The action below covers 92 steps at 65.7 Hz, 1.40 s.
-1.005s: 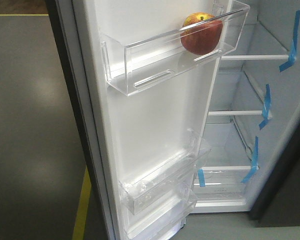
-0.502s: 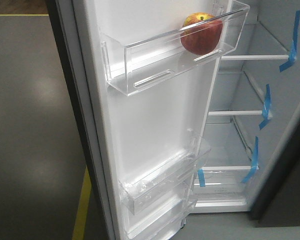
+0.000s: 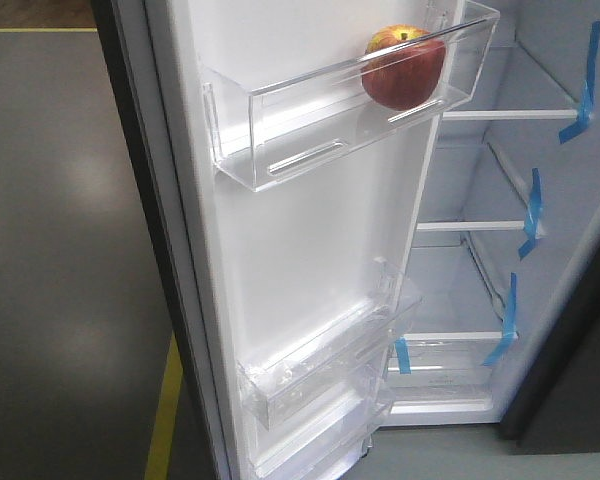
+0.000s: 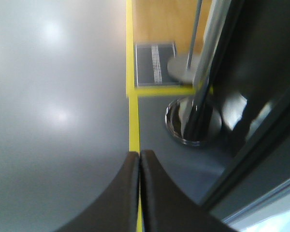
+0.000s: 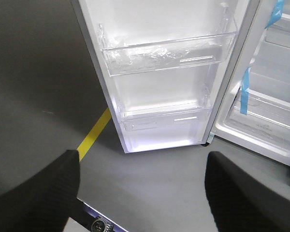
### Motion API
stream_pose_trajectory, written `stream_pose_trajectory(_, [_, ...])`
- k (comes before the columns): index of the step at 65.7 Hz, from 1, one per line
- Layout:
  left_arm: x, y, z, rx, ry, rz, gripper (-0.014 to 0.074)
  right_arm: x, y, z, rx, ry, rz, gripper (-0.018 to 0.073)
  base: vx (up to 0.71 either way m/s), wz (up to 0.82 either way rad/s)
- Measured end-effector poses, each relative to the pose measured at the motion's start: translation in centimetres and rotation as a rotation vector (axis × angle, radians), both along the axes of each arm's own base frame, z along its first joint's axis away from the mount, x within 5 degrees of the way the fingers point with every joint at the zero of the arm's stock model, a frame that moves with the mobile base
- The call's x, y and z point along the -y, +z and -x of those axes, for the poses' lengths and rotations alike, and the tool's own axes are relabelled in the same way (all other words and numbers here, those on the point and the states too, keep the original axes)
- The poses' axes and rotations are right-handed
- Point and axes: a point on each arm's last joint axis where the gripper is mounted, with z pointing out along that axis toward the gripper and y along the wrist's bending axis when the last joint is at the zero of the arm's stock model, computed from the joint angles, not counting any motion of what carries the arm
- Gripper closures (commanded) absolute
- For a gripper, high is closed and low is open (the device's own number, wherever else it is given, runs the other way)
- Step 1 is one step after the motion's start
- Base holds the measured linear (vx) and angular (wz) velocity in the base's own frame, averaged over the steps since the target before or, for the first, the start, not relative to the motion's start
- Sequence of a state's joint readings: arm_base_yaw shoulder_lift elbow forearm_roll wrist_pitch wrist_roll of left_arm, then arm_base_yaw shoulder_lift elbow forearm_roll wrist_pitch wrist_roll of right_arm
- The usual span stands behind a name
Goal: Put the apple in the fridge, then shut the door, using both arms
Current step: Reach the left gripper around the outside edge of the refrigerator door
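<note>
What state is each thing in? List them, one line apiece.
apple: sitting in the top door bin, not held.
door: open, white inner face showing.
left gripper: shut, holding nothing.
right gripper: open, holding nothing.
shelves: inside the fridge, with blue tape at their right ends.

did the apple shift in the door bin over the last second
No. The apple sits at the same right end of the clear top door bin as before.

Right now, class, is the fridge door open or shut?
Open. The door stands swung out: its white inner face shows, with the apple in its top bin.
</note>
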<state>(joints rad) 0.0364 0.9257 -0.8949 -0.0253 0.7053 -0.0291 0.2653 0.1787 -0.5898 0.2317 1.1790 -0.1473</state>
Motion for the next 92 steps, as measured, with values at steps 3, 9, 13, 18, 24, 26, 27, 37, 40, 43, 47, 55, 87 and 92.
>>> stream_pose_trajectory(3, [0.0, 0.0, -0.9, -0.035, -0.003, -0.002, 0.0602, 0.0, 0.0, 0.0, 0.0, 0.0, 0.0, 0.0045, 0.0, 0.0])
stream_pose_trajectory(9, [-0.1, -0.4, -3.0, -0.103, -0.014, -0.008, 0.0602, 0.0, 0.0, 0.0, 0.0, 0.0, 0.0, 0.0045, 0.0, 0.0])
stream_pose_trajectory(13, [-0.1, -0.4, -4.3, -0.125, -0.029, -0.013, 0.0602, 0.0, 0.0, 0.0, 0.0, 0.0, 0.0, 0.0045, 0.0, 0.0])
stream_pose_trajectory(18, [0.0, -0.5, -5.8, -0.143, -0.05, -0.018, 0.0602, 0.0, 0.0, 0.0, 0.0, 0.0, 0.0, 0.0045, 0.0, 0.0])
stream_pose_trajectory(24, [0.1, -0.7, -7.8, -0.164, -0.079, -0.018, 0.0602, 0.0, 0.0, 0.0, 0.0, 0.0, 0.0, 0.0045, 0.0, 0.0])
stream_pose_trajectory(26, [0.1, -1.0, -8.5, -0.177, -0.089, -0.017, 0.0602, 0.0, 0.0, 0.0, 0.0, 0.0, 0.0, 0.0045, 0.0, 0.0])
stream_pose_trajectory(27, [0.2, -1.0, -8.8, -0.18, -0.091, -0.014, 0.0602, 0.0, 0.0, 0.0, 0.0, 0.0, 0.0, 0.0045, 0.0, 0.0])
stream_pose_trajectory(37, [0.4, -1.6, -11.9, -0.208, -0.124, 0.006, 0.0602, 0.0, 0.0, 0.0, 0.0, 0.001, 0.001, 0.0045, 0.0, 0.0])
stream_pose_trajectory(40, [0.4, -1.6, -12.6, -0.207, -0.133, 0.009, 0.0602, 0.0, 0.0, 0.0, 0.0, 0.001, 0.001, 0.0045, 0.0, 0.0])
stream_pose_trajectory(43, [0.5, -1.8, -13.6, -0.216, -0.143, 0.017, 0.0602, 0.0, 0.0, 0.0, 0.0, 0.001, 0.001, 0.0045, 0.0, 0.0])
stream_pose_trajectory(47, [0.6, -2.2, -14.7, -0.225, -0.153, 0.025, 0.0602, 0.0, 0.0, 0.0, 0.0, 0.001, 0.001, 0.0045, 0.0, 0.0])
stream_pose_trajectory(55, [0.8, -2.5, -16.5, -0.23, -0.165, 0.05, 0.0602, 0.0, 0.0, 0.0, 0.0, 0.001, 0.001, 0.0045, 0.0, 0.0])
stream_pose_trajectory(87, [4.4, -2.1, -21.4, -0.184, -0.258, 0.074, 0.0602, 0.0, 0.0, 0.0, -0.001, 0.002, 0.002, 0.0045, 0.0, 0.0])
stream_pose_trajectory(92, [4.8, -2.3, -22.1, -0.183, -0.268, 0.073, 0.0602, 0.0, 0.0, 0.0, -0.001, 0.002, 0.003, 0.0045, 0.0, 0.0])
